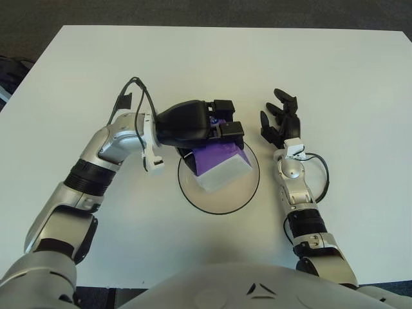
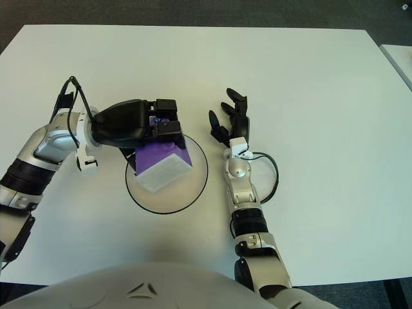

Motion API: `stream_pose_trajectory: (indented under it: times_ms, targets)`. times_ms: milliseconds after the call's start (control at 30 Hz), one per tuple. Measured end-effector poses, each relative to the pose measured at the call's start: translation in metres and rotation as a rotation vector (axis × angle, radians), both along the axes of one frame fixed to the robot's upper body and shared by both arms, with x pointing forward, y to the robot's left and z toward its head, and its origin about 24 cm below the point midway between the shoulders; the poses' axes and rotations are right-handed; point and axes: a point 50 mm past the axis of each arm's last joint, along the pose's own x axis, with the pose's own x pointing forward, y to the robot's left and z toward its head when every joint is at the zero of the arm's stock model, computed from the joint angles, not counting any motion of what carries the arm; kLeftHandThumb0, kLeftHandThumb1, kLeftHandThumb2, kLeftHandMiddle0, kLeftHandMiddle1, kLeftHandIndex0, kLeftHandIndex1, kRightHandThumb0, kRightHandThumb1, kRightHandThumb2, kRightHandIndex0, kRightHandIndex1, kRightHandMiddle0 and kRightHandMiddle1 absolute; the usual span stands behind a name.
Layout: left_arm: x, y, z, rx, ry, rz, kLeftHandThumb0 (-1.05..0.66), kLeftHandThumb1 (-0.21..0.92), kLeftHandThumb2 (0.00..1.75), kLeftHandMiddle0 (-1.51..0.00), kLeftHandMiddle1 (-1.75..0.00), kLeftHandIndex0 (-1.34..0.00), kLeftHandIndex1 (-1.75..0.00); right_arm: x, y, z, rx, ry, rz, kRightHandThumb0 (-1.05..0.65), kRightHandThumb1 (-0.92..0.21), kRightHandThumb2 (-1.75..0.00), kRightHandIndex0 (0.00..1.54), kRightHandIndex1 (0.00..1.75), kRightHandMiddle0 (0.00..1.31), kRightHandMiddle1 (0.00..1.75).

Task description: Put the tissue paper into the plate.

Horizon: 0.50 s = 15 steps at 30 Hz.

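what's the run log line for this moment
left robot hand: shut on tissue pack | pack: over plate | right robot hand: open, right of plate

The tissue paper (image 1: 222, 166) is a purple pack with a white face, tilted, its lower end inside the plate (image 1: 248, 192) and its upper end gripped by the left robot hand (image 1: 219, 129). The plate is round and white with a dark rim, lying flat near the middle of the tabletop (image 1: 193, 58), slightly toward its near edge.
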Motion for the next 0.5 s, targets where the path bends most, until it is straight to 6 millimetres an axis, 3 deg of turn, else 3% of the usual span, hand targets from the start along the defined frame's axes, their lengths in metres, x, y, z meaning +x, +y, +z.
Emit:
stream_pose_trajectory:
  times_ms: [100, 267, 500]
  targets:
    - [0.0001, 0.0014, 0.0001, 0.030, -0.006, 0.011, -0.67, 0.88, 0.41, -0.18, -0.37, 0.00, -0.71, 0.0000, 0.0002, 0.0000, 0.002, 0.002, -0.003, -0.61, -0.92, -0.47, 0.28, 0.58, 0.00, 0.81]
    - [-0.0015, 0.0007, 0.0007, 0.083, -0.056, 0.025, -0.79, 0.92, 0.55, -0.18, -0.15, 0.00, -0.43, 0.0002, 0.0005, 0.0000, 0.007, 0.005, -0.009, -0.62, -0.92, -0.45, 0.29, 0.61, 0.00, 0.84]
    - [-0.0017, 0.0018, 0.0028, 0.135, -0.126, 0.058, -0.84, 0.92, 0.66, -0.16, -0.06, 0.00, -0.29, 0.0009, 0.0010, 0.0002, 0.015, 0.008, -0.016, -0.62, -0.92, -0.44, 0.28, 0.61, 0.00, 0.82]
